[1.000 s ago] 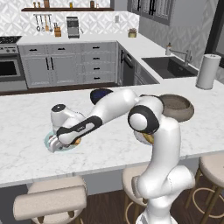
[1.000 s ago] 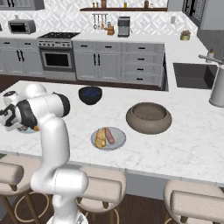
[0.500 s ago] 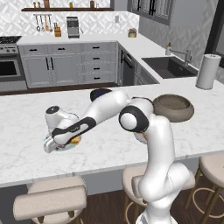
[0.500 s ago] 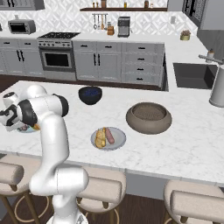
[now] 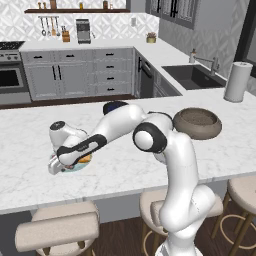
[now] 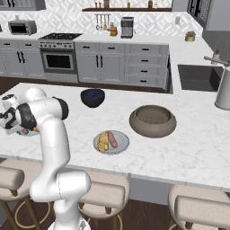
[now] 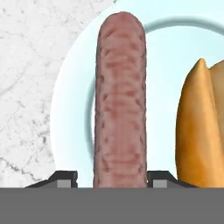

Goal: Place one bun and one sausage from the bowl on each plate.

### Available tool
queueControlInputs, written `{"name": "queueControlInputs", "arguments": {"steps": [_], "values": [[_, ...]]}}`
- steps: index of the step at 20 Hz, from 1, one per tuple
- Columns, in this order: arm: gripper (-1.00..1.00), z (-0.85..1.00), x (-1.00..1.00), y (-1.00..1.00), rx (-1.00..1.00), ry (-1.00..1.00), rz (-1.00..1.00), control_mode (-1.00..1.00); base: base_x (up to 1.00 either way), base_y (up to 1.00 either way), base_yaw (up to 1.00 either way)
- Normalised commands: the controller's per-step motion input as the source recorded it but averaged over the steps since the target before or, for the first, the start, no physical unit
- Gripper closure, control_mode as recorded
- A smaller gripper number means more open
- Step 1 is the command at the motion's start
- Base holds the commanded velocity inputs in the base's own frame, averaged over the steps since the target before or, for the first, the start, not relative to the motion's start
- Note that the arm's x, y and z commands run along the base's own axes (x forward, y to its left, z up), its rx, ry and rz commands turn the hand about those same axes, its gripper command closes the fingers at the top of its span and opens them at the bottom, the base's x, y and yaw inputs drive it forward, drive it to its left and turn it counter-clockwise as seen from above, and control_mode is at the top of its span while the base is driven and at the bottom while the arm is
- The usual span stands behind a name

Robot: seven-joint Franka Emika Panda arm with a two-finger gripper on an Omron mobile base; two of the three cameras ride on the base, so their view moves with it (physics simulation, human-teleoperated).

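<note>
My gripper [image 7: 113,179] is open around a reddish-brown sausage [image 7: 120,100], which runs lengthwise between the two finger tips, low over the pale blue plate [image 7: 70,100]. A golden bun [image 7: 199,127] lies on that plate beside the sausage. From the base, the gripper [image 5: 60,162] sits at the island's left end over the blue plate [image 5: 75,168], where the bun [image 5: 85,160] peeks out. The light grey plate [image 6: 123,146] holds a bun [image 6: 103,141] and a sausage [image 6: 112,140]. The dark bowl [image 6: 92,97] stands farther back; I cannot make out what it holds.
A wide brown bowl [image 6: 152,120] stands to the right of the grey plate. A paper towel roll [image 5: 236,81] is at the far right by the sink. Stools line the island's near edge, close to the blue plate. White marble [image 7: 26,65] surrounds the plate.
The arm has swung a little further left and down, bringing the gripper lower over the blue plate. Grey plate and bowls have not moved.
</note>
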Motion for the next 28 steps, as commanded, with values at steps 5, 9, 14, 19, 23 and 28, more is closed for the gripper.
{"name": "queueControlInputs", "arguments": {"steps": [5, 9, 14, 19, 23, 28], "values": [[-1.00, 0.46, -0.33, 0.00, 0.00, -0.04, 0.00, -1.00, 0.00, 0.00, 0.00], [-1.00, 0.68, -0.30, -0.15, 0.00, -0.07, 0.00, -1.00, 0.00, 0.00, 0.00], [-1.00, 0.52, -0.06, -0.77, 0.04, -0.04, -0.01, -1.00, 0.00, 0.00, 0.00], [-1.00, 0.32, -0.07, -0.99, 0.15, 0.00, -0.05, -1.00, 0.00, 0.00, 0.00], [-1.00, 0.03, -0.17, -1.00, 0.15, 0.00, -0.06, -1.00, 0.00, 0.00, 0.00], [-1.00, -0.01, -0.32, -1.00, 0.21, 0.00, -0.10, -1.00, 0.00, 0.00, 0.00]]}}
